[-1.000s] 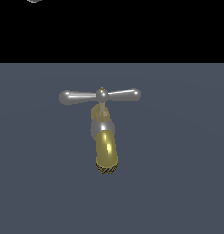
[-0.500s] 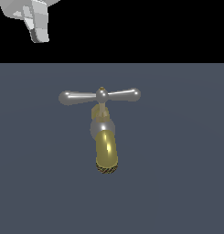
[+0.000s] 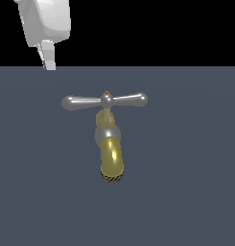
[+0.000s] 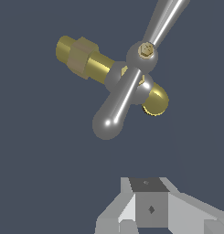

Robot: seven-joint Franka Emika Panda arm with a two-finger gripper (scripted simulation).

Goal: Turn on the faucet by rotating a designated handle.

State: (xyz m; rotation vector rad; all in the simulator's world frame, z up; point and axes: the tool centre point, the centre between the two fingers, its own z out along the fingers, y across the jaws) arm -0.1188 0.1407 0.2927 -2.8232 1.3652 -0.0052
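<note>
The faucet [image 3: 111, 157] stands mid-scene with its gold spout turned down under a silver ball joint. The handle [image 3: 105, 101] is a silver crossbar lying level on top, with one bulb toward the exterior view's left and one toward its right. My gripper [image 3: 48, 62] hangs above and to the exterior view's left of the handle's left bulb, apart from it. Only one narrow finger shape shows there, with no gap. In the wrist view the handle [image 4: 117, 109] and the spout [image 4: 157, 101] lie ahead of the gripper [image 4: 150, 192], whose fingers show no gap and hold nothing.
A flat dark grey floor [image 3: 186, 192] surrounds the faucet. A brass hex nut and pipe end [image 4: 81, 55] stick out behind the faucet in the wrist view.
The gripper has come down into the exterior view from the top left edge and now hangs lower, nearer the handle's left arm. The faucet and handle have not moved.
</note>
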